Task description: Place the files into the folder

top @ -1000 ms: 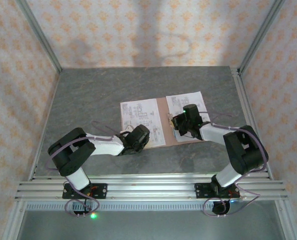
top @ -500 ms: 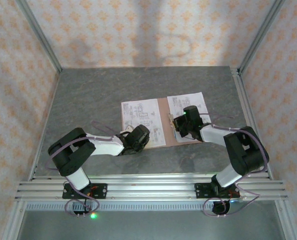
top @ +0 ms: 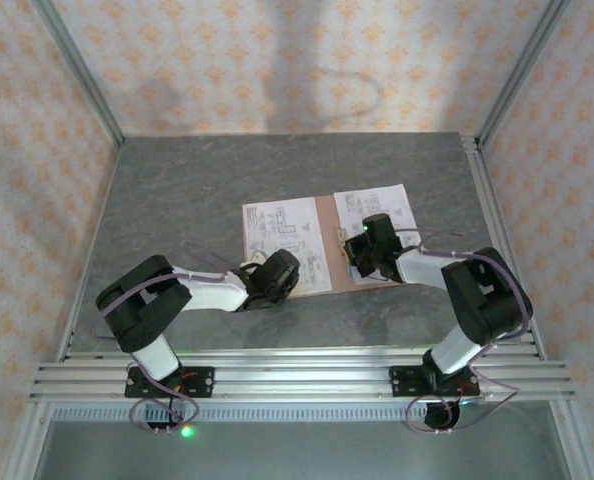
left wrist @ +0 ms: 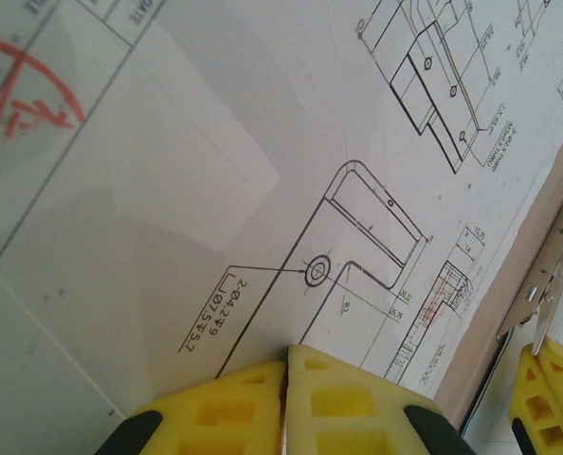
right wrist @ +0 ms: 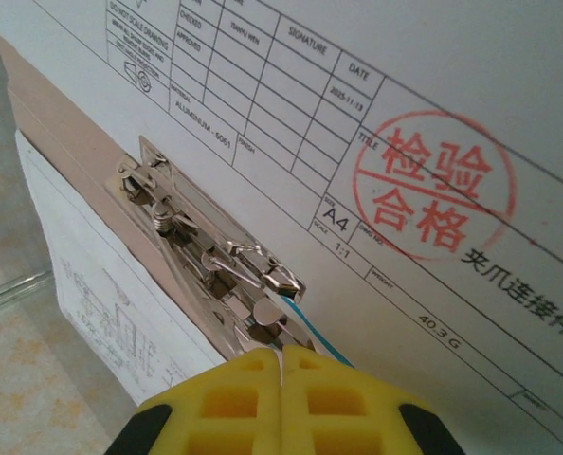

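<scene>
The pinkish-brown folder (top: 323, 212) lies open on the table with a printed white sheet on each half, the left sheet (top: 282, 232) and the right sheet (top: 377, 205). My left gripper (top: 285, 270) is shut, its tips (left wrist: 286, 353) resting on the left sheet's drawing (left wrist: 263, 171). My right gripper (top: 361, 250) is shut, its tips (right wrist: 281, 353) right at the metal fastener (right wrist: 210, 251) on the fold. The red-stamped white sheet (right wrist: 433, 180) lies beside the fastener. A thin teal-blue edge (right wrist: 312, 334) peeks from under it. The folder card (right wrist: 63, 142) shows along the fold.
Grey stone-patterned table (top: 177, 190) surrounds the folder, boxed in by patterned walls and aluminium posts (top: 77, 70). The two grippers sit close together over the folder's near edge. My right gripper's yellow finger (left wrist: 552, 393) shows at the corner of the left wrist view.
My right gripper has lowered slightly, and the right sheet shifted a little with it. The left arm has stayed put.
</scene>
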### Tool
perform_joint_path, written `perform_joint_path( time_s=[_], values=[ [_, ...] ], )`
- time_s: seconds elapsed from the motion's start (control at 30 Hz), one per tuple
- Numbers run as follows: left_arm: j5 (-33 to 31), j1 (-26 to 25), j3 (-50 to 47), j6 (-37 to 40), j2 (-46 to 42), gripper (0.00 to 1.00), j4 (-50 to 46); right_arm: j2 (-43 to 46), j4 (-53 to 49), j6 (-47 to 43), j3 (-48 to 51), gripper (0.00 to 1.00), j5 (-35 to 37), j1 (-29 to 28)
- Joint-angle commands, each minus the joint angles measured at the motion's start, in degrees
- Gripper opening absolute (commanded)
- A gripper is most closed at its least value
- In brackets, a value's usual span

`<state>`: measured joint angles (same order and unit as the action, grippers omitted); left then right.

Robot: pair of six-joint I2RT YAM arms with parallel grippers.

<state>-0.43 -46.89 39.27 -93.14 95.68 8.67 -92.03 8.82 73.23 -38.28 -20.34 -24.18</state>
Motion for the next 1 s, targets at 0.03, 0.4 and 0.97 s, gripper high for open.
perform_joint_path(
  time_s=[0.03,0.4,0.97],
  values=[
    [1.22,-0.7,-3.05,-0.19,2.84,0.08,-9.37,-3.9,-15.95,-1.02,0.03,0.0,9.9,-0.44],
    [1.04,-0.74,-3.36,-0.14,2.24,0.08,-9.74,-6.41,-21.34,-2.3,-2.23,0.0,12.61,-0.46],
    [0.87,-0.65,-3.16,-0.02,2.07,0.08,-10.21,-9.02,-24.5,-2.63,-3.15,0.0,14.29,-0.59]
  ],
)
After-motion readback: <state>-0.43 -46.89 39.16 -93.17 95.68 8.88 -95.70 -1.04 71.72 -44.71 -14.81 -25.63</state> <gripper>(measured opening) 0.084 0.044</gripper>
